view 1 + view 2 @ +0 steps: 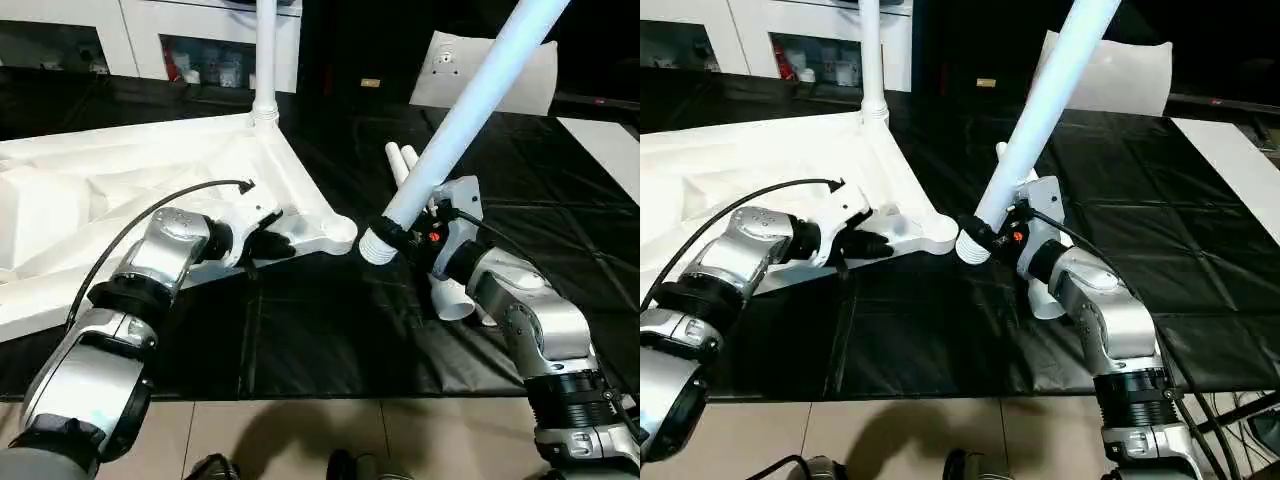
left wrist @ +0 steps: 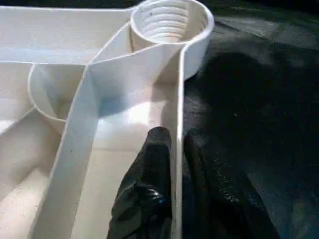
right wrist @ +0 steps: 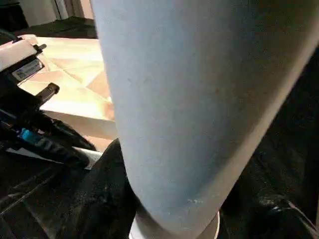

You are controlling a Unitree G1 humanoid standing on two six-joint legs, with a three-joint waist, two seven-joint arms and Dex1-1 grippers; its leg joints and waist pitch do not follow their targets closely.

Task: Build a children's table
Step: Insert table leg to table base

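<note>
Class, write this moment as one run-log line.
left gripper: shut on tabletop rim | right gripper: holds leg tilted, threaded end beside corner socket | one leg fitted

no text, brand, number or sign can be read anywhere — not on the tabletop (image 1: pixel 120 190), the legs or the grippers. a small label-like plate (image 3: pixel 25 69) sits on the left gripper's body as seen from the right wrist, but its marks are too blurred to make out. the far cabinet (image 1: pixel 200 40) holds small items with coloured packaging — nothing on them is legible.
</note>
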